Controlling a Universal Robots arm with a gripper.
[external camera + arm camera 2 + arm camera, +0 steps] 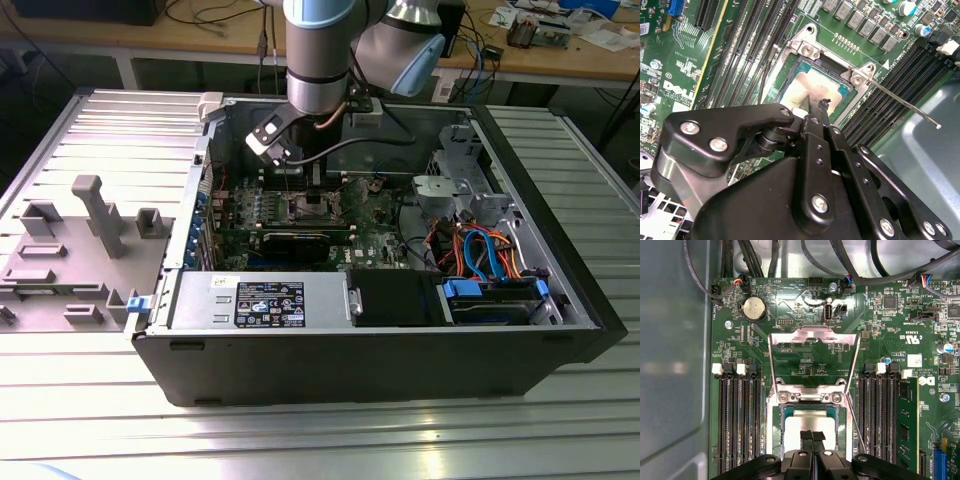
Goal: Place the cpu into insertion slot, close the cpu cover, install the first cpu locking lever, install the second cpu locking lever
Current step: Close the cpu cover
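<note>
Black two-fingered gripper (812, 437) directly over the small square insertion slot (773, 440), silvery-rimmed, in the middle of the green motherboard (880, 340). Jaws clenched, pads pressed together with nothing between them. Small flat square cpu (812, 419), dull silver-grey on top, seated in the slot, green edge showing inside the rim. Fingertips at or just above its top; contact impossible to judge. Thin silvery square cpu cover (790, 336) swung open off the slot, green board visible through its open middle.

In the first wrist view: cover frame beyond the slot, long narrow black memory slots (735, 425) on both sides of the slot, round silver coin battery (754, 307) beyond the cover.

In the second wrist view: smudged cpu top, plus a thin silvery wire locking lever (905, 103), released and sticking out from the slot's corner across the memory slots.

In the exterior view: grey-and-blue robot arm (320, 60) reaching down above the slot into the open black computer case (350, 360), which rests on a ribbed metal table (300, 440). Grey plastic fixture tray (60, 270) well apart from the slot, outside the case toward the exterior view's left.
</note>
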